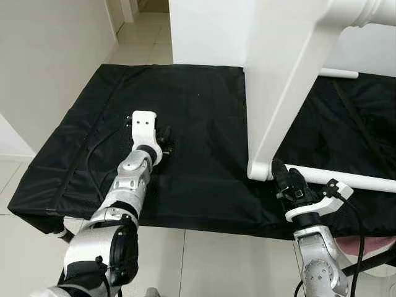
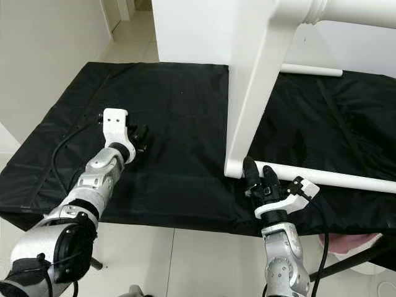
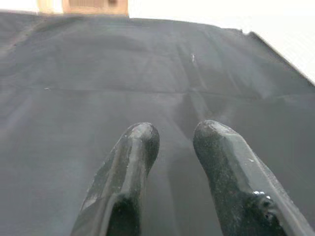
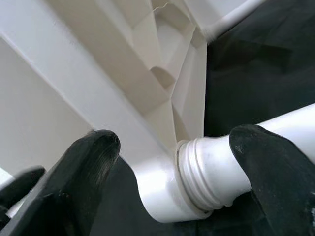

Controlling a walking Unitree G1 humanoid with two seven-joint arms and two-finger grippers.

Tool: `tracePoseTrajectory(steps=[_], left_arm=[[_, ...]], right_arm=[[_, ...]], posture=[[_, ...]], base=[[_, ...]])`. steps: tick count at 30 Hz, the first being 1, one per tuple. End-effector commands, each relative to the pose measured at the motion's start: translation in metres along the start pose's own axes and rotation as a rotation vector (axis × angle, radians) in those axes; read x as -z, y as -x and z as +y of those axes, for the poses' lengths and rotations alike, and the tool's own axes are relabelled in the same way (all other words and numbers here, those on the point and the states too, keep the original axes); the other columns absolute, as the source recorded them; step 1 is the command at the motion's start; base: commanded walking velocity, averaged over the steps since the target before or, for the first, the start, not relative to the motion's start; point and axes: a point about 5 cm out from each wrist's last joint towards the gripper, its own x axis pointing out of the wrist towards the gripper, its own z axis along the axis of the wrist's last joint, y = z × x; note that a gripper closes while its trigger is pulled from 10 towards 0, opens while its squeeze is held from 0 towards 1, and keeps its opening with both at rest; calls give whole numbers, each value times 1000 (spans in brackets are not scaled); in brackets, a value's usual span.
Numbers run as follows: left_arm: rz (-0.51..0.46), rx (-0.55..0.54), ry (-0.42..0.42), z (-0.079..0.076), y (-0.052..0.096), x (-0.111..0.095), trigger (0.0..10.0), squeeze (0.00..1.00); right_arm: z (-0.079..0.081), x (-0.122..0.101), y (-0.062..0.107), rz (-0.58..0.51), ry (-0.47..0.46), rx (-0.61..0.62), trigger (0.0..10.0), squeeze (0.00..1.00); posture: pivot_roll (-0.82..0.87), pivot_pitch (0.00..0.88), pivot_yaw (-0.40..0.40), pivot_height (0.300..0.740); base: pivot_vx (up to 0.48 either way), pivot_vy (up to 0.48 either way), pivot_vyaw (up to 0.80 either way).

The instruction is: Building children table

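Note:
A white children's table [image 1: 278, 80] stands on its edge on a black cloth [image 1: 204, 111]. One round white leg [image 1: 352, 180] runs to the right from its lower corner, and another leg [image 1: 371, 11] sticks out at the top right. My right gripper [image 1: 284, 176] is open at that lower corner. In the right wrist view its fingers [image 4: 91, 157] stand on either side of the leg's ribbed end [image 4: 204, 172], where it enters the table's socket. My left gripper [image 1: 166, 139] rests low over the cloth to the left, slightly open [image 3: 174, 142], holding nothing.
The black cloth covers a low platform whose front edge [image 1: 185, 223] is just before me, with tiled floor [image 1: 204, 260] below. A white wall [image 1: 49, 55] stands at the left. A third leg [image 1: 339, 73] lies behind the tabletop. A cable [image 1: 93, 154] trails from my left wrist.

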Motion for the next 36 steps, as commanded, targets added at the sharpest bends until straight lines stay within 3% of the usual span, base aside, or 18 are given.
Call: tracePoseTrajectory(steps=[1, 4, 11, 27, 36], left_arm=[[-17, 66, 17, -3, 6, 4, 10000, 0], [-17, 102, 17, -8, 14, 8, 10000, 0], [-29, 168, 1, -12, 29, 11, 10000, 0], [-100, 277, -40, -26, 51, -4, 10000, 0], [-89, 354, -98, -29, 73, 13, 10000, 0]], right_arm=[[0, 9, 4, 46, 58, 12, 10000, 0], [3, 14, 8, 82, 180, -6, 10000, 0], [7, 19, 12, 115, 293, -34, 10000, 0], [10, 14, -4, 94, 449, -19, 10000, 0], [23, 21, -13, 85, 573, -56, 10000, 0]], posture=[[-83, 0, 49, 740], [-79, 0, 43, 740], [-75, 0, 36, 740], [-91, 0, 58, 740], [-90, 0, 27, 740]], base=[[0, 0, 0], [0, 0, 0], [0, 0, 0], [0, 0, 0], [0, 0, 0]])
